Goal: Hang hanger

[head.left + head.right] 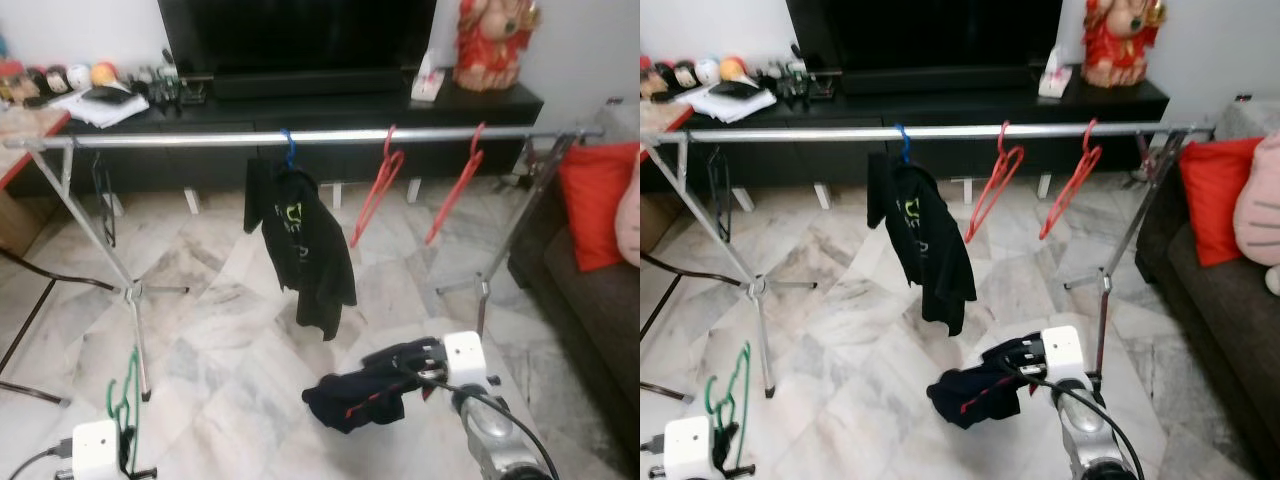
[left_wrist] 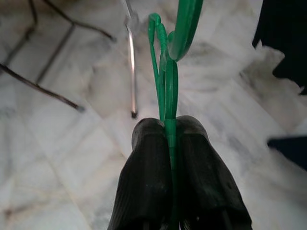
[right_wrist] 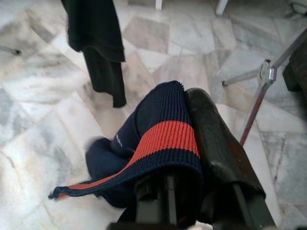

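My left gripper (image 2: 171, 139) is shut on a green plastic hanger (image 1: 126, 400), held low at the lower left with its hook (image 2: 184, 24) pointing up. My right gripper (image 3: 184, 120) is shut on a dark navy garment with a red stripe (image 1: 355, 392), which droops from its fingers (image 3: 211, 139) above the floor. Ahead stands a silver clothes rail (image 1: 330, 135). A black top on a blue hanger (image 1: 300, 235) hangs near its middle. Two empty red hangers (image 1: 382, 180) (image 1: 460, 180) hang further right.
The rail's tripod legs (image 1: 135, 295) (image 1: 482, 290) stand on the marble floor. A dark sofa with a red cushion (image 1: 595, 200) is at the right. A black TV bench (image 1: 340, 110) runs behind the rail. Thin dark chair legs (image 1: 30, 300) are at the left.
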Controlling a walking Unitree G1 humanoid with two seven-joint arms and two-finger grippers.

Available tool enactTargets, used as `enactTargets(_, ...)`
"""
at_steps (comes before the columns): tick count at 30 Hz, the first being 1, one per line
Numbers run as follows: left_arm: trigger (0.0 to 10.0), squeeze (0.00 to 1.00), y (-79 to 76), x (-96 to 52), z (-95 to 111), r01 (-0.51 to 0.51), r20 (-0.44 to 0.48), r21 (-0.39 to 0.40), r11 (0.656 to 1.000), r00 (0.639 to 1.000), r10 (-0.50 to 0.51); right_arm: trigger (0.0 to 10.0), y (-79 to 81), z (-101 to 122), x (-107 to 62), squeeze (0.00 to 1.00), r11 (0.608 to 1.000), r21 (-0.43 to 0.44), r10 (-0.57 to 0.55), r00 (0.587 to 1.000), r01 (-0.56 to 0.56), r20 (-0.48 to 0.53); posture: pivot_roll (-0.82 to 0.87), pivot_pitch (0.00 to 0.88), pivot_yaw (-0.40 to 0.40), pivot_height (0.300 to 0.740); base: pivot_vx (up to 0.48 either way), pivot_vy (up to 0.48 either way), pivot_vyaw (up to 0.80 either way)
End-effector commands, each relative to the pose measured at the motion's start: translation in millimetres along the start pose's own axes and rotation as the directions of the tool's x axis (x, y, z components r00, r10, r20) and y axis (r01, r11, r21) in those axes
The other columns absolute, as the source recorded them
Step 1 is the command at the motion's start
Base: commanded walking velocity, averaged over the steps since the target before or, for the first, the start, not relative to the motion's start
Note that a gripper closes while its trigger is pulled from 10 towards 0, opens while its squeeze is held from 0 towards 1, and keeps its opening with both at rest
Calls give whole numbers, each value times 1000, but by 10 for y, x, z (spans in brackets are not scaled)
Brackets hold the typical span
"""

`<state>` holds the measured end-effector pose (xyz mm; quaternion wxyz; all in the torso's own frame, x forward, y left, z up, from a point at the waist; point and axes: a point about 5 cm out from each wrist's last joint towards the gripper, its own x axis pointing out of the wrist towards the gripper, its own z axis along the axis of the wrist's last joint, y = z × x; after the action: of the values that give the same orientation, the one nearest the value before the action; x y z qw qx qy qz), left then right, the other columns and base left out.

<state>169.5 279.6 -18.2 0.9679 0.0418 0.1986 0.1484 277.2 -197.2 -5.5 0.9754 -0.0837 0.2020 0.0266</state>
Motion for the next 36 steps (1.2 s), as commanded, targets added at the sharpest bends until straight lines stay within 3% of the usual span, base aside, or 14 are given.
enactTargets(1, 10000, 0, 21, -6, 36, -2, 9, 2, 1000, 1000, 2, 10000, -48, 115, 35, 0, 1000, -8, -14, 999, 14, 42, -71, 0, 50, 740, -349, 0, 0)
enactTargets(9, 10000, 0, -91, 8, 483, 121, 133, 103, 987, 982, -134, 10000, -77, 449, 138, 0, 999, -48, -5, 992, 12, 130, -76, 0, 49, 740, -73, 0, 0)
enactTargets(14, 10000, 0, -351, -65, 878, 346, 161, 241, 907, 907, -389, 10000, -50, 693, 207, 0, 990, -139, 42, 985, -19, 166, -71, 0, 52, 740, 0, 0, 0)
enactTargets(15, 10000, 0, -351, -65, 878, 346, 161, 241, 907, 907, -389, 10000, -50, 693, 207, 0, 990, -139, 42, 985, -19, 166, -71, 0, 52, 740, 0, 0, 0)
enactTargets(16, 10000, 0, -413, -99, 953, 396, 152, 265, 879, 883, -444, 10000, -39, 746, 221, 0, 985, -172, 54, 984, -24, 169, -71, 0, 52, 740, 0, 0, 0)
enactTargets(19, 10000, 0, -574, -158, 1105, 505, 129, 295, 811, 820, -557, 10000, -5, 881, 253, 0, 987, -156, 64, 981, -35, 185, -71, 0, 56, 740, 0, 0, 0)
enactTargets(24, 10000, 0, -617, -187, 1141, 533, 108, 303, 790, 805, -584, 10000, 7, 909, 255, 0, 986, -164, 68, 981, -38, 184, -71, 0, 56, 740, 0, 0, 0)
enactTargets(27, 10000, 0, -1009, -415, 1242, 773, 6, 310, 553, 580, -815, 10000, 85, 925, 284, 0, 937, -338, 125, 988, -86, 95, -77, 0, 69, 740, 0, 0, 0)
enactTargets(28, 10000, 0, -1009, -415, 1242, 773, 6, 310, 553, 580, -815, 10000, 85, 925, 284, 0, 937, -338, 125, 988, -86, 95, -77, 0, 69, 740, 0, 0, 0)
enactTargets(29, 10000, 0, -1088, -532, 1252, 849, -75, 310, 429, 471, -879, 10000, 106, 927, 290, 0, 918, -384, 137, 989, -103, 62, -76, 0, 73, 740, 0, 0, 0)
enactTargets(32, 10000, 0, -1128, -616, 1264, 896, -153, 313, 315, 375, -915, 10000, 131, 946, 298, 0, 903, -413, 145, 989, -116, 40, -71, 0, 74, 740, 0, 0, 0)
enactTargets(33, 10000, 0, -1128, -616, 1264, 896, -153, 313, 315, 375, -915, 10000, 131, 946, 298, 0, 903, -413, 145, 989, -116, 40, -71, 0, 74, 740, 0, 0, 0)
enactTargets(34, 10000, 0, -1177, -639, 1299, 912, -193, 327, 246, 319, -928, 10000, 163, 977, 300, 0, 901, -415, 153, 988, -124, 37, -70, 0, 81, 740, 0, 0, 0)
enactTargets(36, 10000, 0, -1219, -630, 1318, 916, -218, 344, 208, 294, -931, 10000, 195, 1012, 302, 0, 902, -412, 161, 986, -130, 40, -73, 0, 84, 740, 0, 0, 0)
